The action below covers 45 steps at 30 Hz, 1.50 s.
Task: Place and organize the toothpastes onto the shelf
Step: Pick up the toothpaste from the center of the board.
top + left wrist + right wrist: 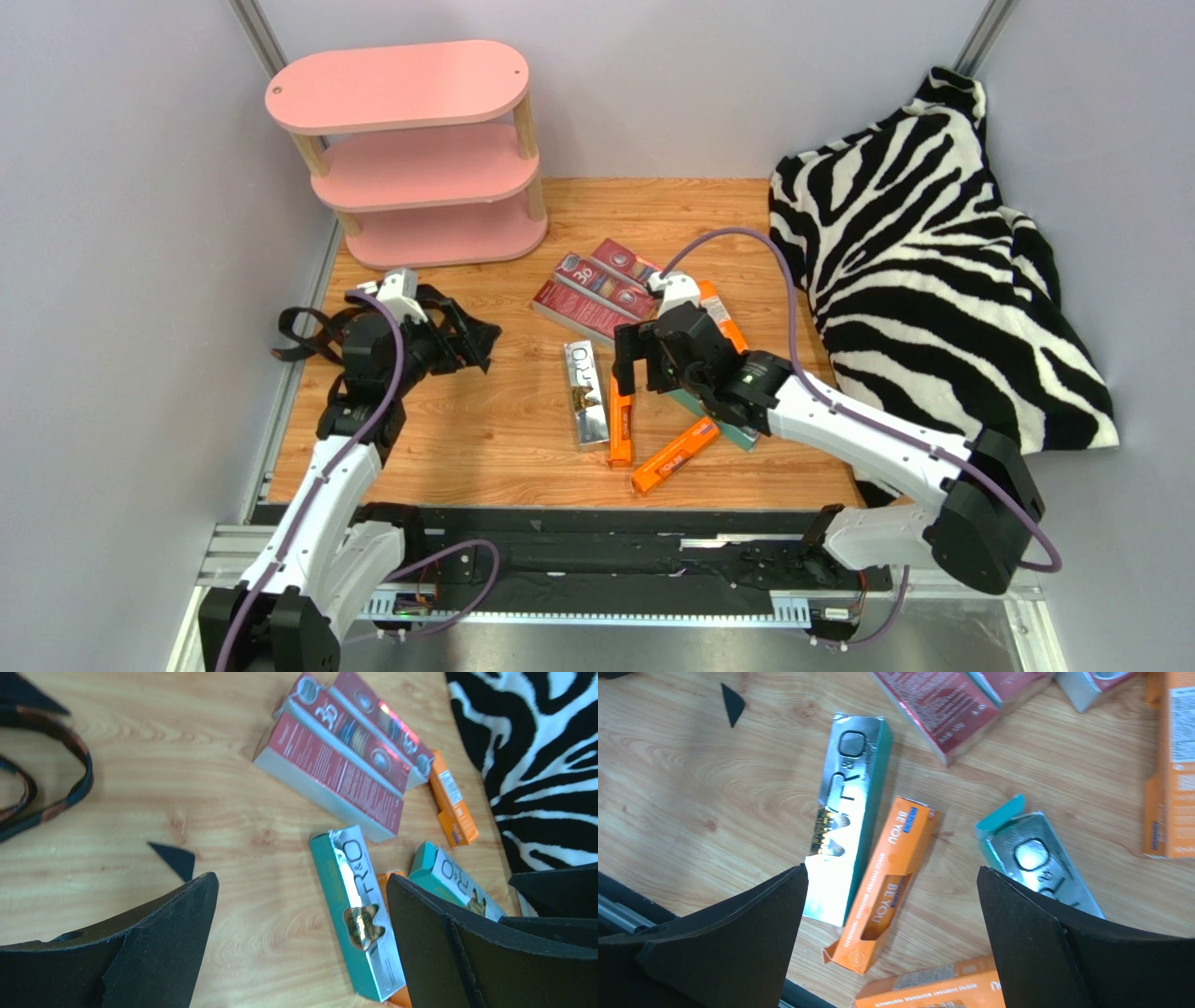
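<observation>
Right pincer (638, 375) hangs wide open and empty above the scattered toothpastes, over an orange carton (885, 882) and a silver carton (843, 812) that lie side by side on the tabletop (477, 434). Further left, the left pincer (473, 333) is also spread open, holds nothing, and faces the pile. Three dark red cartons (596, 291) lie clustered just behind. At the back left stands the pink shelf (407, 84), with every visible tier bare. As far as I can judge, no carton has been placed yet, so the whole job is ahead.

A zebra-print cloth (933, 266) lies heaped at the wooden table's (484, 434) right side, a black strap (84, 770) at its left edge.
</observation>
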### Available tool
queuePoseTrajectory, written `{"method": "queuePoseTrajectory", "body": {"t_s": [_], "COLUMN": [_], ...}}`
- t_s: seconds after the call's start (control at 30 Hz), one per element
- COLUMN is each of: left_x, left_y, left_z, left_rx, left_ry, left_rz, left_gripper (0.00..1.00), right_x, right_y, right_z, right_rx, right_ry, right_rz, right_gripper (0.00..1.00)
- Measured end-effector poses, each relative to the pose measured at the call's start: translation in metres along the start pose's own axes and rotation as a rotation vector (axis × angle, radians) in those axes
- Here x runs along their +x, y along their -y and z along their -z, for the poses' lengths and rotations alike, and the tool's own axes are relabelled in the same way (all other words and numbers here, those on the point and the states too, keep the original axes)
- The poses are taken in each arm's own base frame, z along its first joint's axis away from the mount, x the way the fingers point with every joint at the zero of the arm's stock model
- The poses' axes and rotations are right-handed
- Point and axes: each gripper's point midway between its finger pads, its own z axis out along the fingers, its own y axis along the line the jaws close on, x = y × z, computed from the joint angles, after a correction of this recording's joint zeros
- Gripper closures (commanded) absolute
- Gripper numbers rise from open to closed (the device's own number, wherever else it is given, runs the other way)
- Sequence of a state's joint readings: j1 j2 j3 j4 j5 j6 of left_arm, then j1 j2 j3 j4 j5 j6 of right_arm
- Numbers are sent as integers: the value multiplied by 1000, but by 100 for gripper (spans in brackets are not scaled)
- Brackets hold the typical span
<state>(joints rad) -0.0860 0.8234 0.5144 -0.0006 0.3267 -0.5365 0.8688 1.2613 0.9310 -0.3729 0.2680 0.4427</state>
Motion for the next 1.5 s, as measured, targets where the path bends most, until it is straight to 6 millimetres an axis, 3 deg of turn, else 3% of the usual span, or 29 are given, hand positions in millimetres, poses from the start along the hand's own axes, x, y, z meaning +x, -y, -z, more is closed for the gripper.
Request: {"method": "queuePoseTrajectory", "body": {"t_s": [0.13, 0.37, 0.57, 0.7, 0.83, 1.13, 1.5], "left_x": [10, 3, 7, 4, 0, 10, 10], "left_y": [-4, -8, -7, 3, 11, 10, 8], "left_z": [7, 27, 34, 39, 41, 36, 39], "left_rx": [-77, -170, -196, -176, -152, -153, -171], "left_ry": [-57, -52, -91, -109, -106, -153, -147], "left_rz": [0, 1, 20, 23, 17, 22, 29], "left_gripper": [1, 1, 1, 1, 1, 2, 2], "right_x": [3, 9, 18, 29, 42, 41, 76], "right_y": [-24, -68, -91, -89, -73, -60, -49], "right_z": [-19, -58, -88, -104, -111, -114, -138], "right_rx": [-63, -137, -115, -47, 42, 115, 126], "right_ry": [-38, -124, -173, -204, -230, -214, -315], "right_rz": [3, 28, 66, 87, 103, 103, 71], "right_gripper": [6, 11, 12, 12, 11, 11, 17]}}
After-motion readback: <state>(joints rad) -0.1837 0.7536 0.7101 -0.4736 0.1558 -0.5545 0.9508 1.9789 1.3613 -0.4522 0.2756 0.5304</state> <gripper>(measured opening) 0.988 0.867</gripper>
